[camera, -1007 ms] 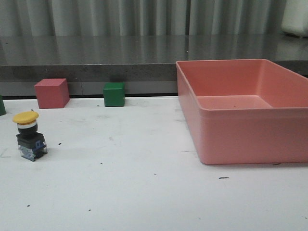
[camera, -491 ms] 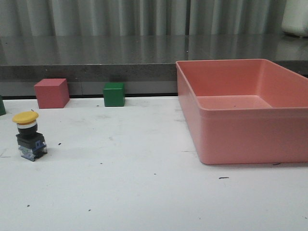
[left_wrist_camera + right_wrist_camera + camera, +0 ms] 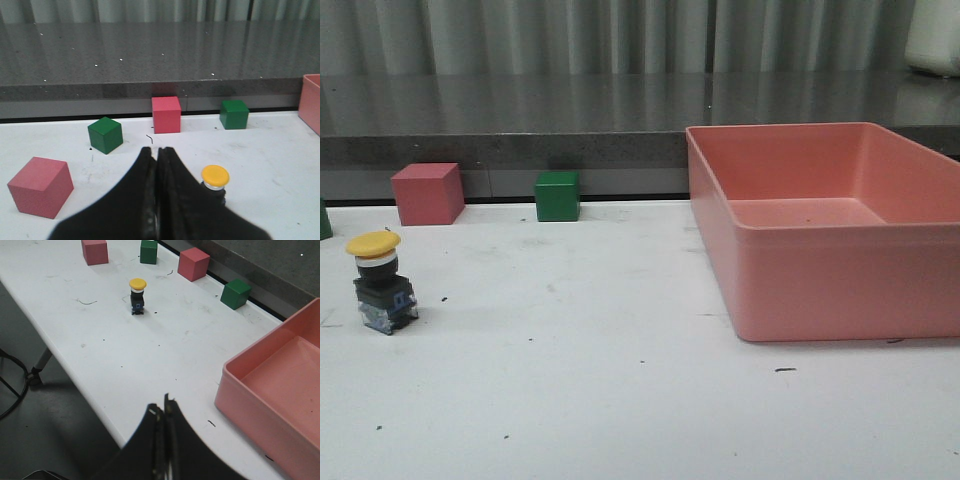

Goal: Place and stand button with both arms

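Observation:
The button [image 3: 382, 283] stands upright on the white table at the left, yellow cap on top, black base below. In the left wrist view the button [image 3: 215, 177] sits just beside my left gripper [image 3: 156, 150], whose jaws are shut with nothing between them. The right wrist view shows the button [image 3: 137, 294] far off, with my right gripper [image 3: 162, 405] shut and empty over the table's near edge. Neither gripper appears in the front view.
A large pink bin [image 3: 840, 240] fills the right side of the table. A red cube [image 3: 427, 193] and a green cube [image 3: 557, 195] stand at the back wall. More cubes lie left: red cube [image 3: 41, 187], green cube [image 3: 105, 134].

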Tool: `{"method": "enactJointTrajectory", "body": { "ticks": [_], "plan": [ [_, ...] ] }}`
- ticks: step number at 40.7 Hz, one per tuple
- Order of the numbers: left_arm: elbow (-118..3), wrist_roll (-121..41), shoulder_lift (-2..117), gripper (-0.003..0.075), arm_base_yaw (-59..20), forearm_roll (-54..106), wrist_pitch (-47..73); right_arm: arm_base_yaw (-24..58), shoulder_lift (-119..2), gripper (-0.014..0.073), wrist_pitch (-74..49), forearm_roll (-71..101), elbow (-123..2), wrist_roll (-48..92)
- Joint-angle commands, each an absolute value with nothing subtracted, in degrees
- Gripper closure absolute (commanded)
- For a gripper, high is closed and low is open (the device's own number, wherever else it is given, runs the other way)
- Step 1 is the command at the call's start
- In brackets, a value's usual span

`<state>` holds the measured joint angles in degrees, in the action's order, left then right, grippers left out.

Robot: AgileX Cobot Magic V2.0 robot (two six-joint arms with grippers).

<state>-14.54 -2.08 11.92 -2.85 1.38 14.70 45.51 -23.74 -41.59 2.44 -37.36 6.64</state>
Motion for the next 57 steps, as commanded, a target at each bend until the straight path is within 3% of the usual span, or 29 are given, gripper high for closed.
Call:
{"method": "enactJointTrajectory", "body": {
  "ticks": [1,11,57],
  "plan": [
    [-9.26,-1.41,8.14,0.0740,-1.22,1.74,1.00,45.32,-24.00,0.0699,-37.41,2.01,-38.81,7.23],
    [1.43,-1.41,-0.39,0.0740,-0.53,2.09,-8.92,45.32,-24.00,0.0699,-37.41,2.01,-38.81,7.23],
    [1.29,-1.41,-1.51,0.0740,0.00,2.09,-7.96,45.32,-24.00,0.0699,-37.41,2.01,-38.81,7.23]
  ]
}}
